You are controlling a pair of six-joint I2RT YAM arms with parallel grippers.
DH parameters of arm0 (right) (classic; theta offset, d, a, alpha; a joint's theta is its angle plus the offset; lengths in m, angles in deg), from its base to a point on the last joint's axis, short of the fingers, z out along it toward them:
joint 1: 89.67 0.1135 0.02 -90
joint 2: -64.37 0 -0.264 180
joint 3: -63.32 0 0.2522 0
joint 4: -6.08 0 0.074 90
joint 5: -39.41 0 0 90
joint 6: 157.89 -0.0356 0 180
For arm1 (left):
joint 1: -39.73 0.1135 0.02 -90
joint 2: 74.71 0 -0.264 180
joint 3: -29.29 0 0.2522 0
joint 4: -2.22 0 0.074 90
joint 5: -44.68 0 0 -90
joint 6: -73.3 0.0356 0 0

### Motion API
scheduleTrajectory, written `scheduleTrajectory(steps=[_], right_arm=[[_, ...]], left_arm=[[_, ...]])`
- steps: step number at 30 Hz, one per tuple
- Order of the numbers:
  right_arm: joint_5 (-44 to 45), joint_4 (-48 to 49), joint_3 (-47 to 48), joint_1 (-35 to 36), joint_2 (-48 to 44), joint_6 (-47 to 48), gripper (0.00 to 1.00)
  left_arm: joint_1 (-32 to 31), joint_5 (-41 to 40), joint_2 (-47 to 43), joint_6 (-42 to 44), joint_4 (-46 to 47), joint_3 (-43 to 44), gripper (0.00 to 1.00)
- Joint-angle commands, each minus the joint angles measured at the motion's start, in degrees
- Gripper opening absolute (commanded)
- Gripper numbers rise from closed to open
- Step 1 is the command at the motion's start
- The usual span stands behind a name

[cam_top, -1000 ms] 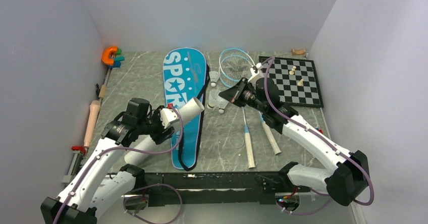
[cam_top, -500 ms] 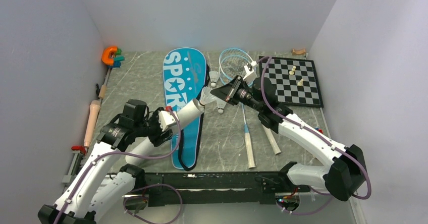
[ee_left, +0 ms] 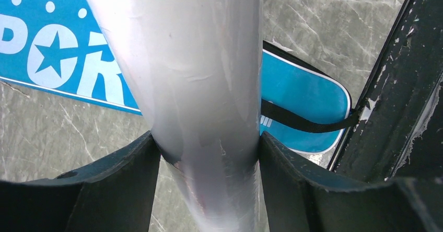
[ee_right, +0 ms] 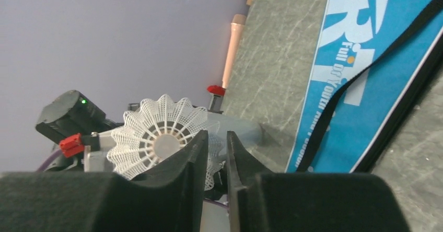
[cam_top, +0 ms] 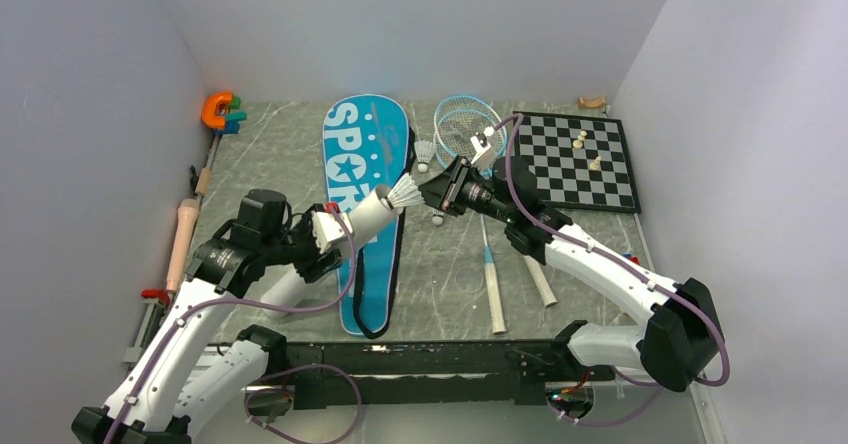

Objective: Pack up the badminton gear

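My left gripper (cam_top: 335, 234) is shut on the long white tube (cam_top: 368, 216) and holds it tilted above the blue "SPORT" bag (cam_top: 362, 154). In the left wrist view the tube (ee_left: 193, 85) fills the space between both fingers (ee_left: 120, 174). My right gripper (cam_top: 432, 194) is opening at the skirt rim of a white shuttlecock (cam_top: 406, 193), whose cork end is at the tube's open mouth. The right wrist view shows the skirt (ee_right: 156, 132) free beyond the jaws (ee_right: 215, 148). A second shuttlecock (cam_top: 425, 152) stands by the two blue rackets (cam_top: 465, 129). A third (cam_top: 438, 217) is partly hidden.
The chessboard (cam_top: 585, 159) with a few pieces lies at the back right. The orange clamp (cam_top: 217, 110) is at the back left. A pink-handled tool (cam_top: 183, 239) and a red clamp (cam_top: 155, 294) lie along the left edge. The racket handles (cam_top: 494, 304) point toward the near edge.
My right gripper has carried the shuttlecock a short way left to the tube's mouth. My left arm has shifted slightly, still holding the tube.
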Motion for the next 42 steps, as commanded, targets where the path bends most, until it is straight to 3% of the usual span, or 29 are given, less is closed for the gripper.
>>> scheduleTrajectory(steps=[1,5,17,22,28,42], right_arm=[[-0.37,-3.35,3.53,0.23,-0.87,4.50,0.26],[-0.25,-6.69,6.15,1.21,-0.53,8.22,0.34],[5.14,-17.36,13.49,5.82,2.13,16.58,0.39],[8.75,-24.18,15.74,5.69,2.40,20.36,0.46],[10.44,-25.68,15.49,5.19,-1.33,22.89,0.59],[1.32,-26.55,19.13,6.68,5.92,25.73,0.56]], left_arm=[[-0.19,2.93,-0.23,0.79,1.02,2.72,0.58],[-0.20,3.15,0.16,0.68,1.15,2.34,0.57],[-0.82,3.09,0.64,1.37,-0.01,3.22,0.57],[-0.89,3.40,-0.76,1.70,-0.77,3.81,0.56],[-0.91,3.55,-2.31,2.73,-1.86,3.20,0.56],[-1.45,3.99,-3.10,3.84,-2.45,3.00,0.56]])
